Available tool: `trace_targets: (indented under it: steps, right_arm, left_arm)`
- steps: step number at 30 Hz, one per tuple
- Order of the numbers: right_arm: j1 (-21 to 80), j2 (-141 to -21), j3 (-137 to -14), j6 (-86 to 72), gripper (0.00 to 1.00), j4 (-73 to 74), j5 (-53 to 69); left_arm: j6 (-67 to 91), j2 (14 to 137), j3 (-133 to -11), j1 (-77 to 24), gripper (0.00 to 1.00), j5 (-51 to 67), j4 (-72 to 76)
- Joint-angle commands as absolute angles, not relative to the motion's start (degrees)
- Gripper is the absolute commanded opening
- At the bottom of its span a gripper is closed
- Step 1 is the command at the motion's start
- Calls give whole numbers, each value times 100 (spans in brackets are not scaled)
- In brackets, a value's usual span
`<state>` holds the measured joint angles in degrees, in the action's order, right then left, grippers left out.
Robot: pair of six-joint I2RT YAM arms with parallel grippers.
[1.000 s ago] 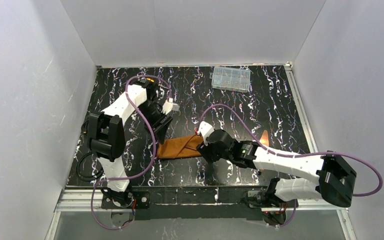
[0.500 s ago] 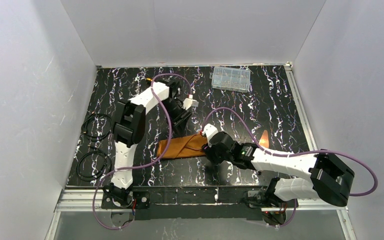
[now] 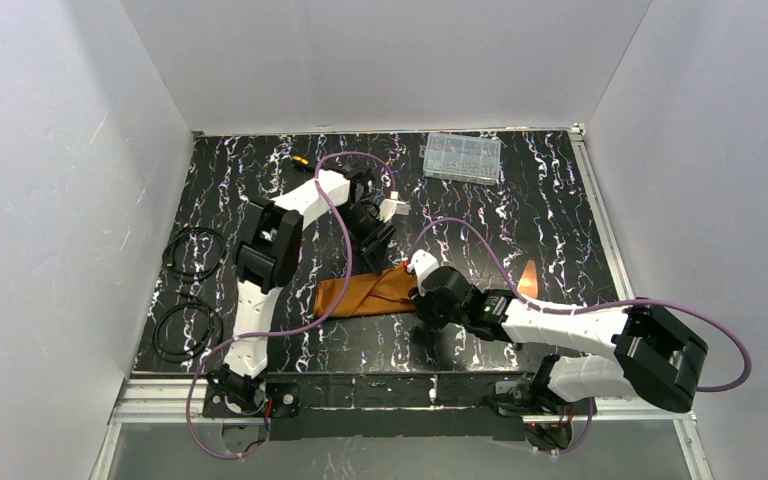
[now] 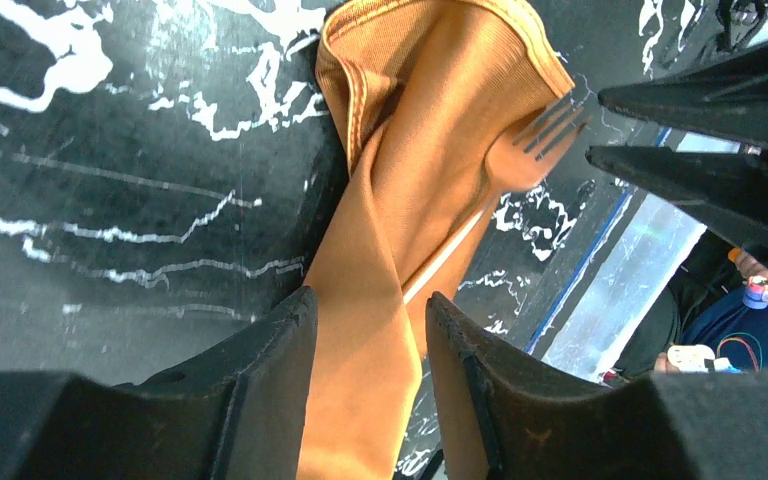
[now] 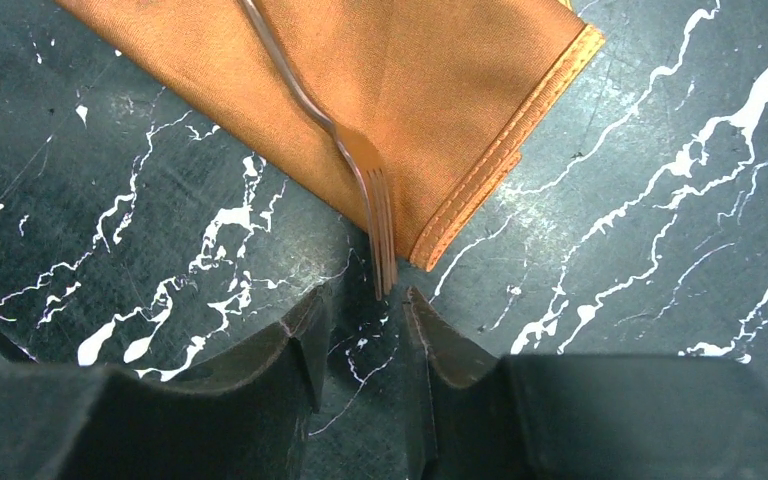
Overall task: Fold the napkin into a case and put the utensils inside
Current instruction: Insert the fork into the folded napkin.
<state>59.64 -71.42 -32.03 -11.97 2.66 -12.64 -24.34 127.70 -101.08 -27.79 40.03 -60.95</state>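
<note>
Rust-orange folded cloth napkin: mid-counter, narrow pouch | copper metal fork: on it, tines overhanging hem | right claw: apart, astride tines, likely to nudge it in | left claw: apart, straddling cloth, steadying.

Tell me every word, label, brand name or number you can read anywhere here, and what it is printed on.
None can be read.
The napkin, the fork and the clear plastic box show no print.
Both arms look unmarked; any small labels are too small to tell.
</note>
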Motion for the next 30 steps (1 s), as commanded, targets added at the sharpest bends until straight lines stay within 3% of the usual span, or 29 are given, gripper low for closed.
trace_targets:
  steps: [1, 6, 13, 19, 20, 23, 25, 30]
  right_arm:
    - [5935, -7243, -3144, -1266, 38, -121, -1210]
    - [5893, -7351, -3170, -1231, 34, -217, -1237]
    - [5821, -7340, -3171, -1242, 19, -239, -1212]
    - [5789, -7488, -3231, -1209, 16, -264, -1190]
    - [5782, -7515, -3238, -1206, 18, -271, -1162]
    - [5778, -7516, -3230, -1241, 44, -289, -1140]
    - [5779, -7443, -3216, -1232, 56, -283, -1157]
    - [5783, -7245, -3213, -1210, 55, -234, -1285]
  left_arm:
    - [-2300, 12874, -10156, -2946, 42, 4227, -5937]
    - [-2291, 12947, -10119, -3000, 41, 4170, -5916]
    - [-2329, 12901, -10041, -3049, 39, 4220, -5915]
    - [-2358, 12860, -9937, -3050, 39, 4261, -5915]
    - [-2357, 12854, -9932, -3050, 39, 4256, -5917]
    - [-2378, 12841, -9911, -3050, 39, 4237, -5915]
    - [-2390, 12819, -9875, -3050, 38, 4234, -5915]
    - [-2421, 12773, -9831, -3051, 38, 4171, -5915]
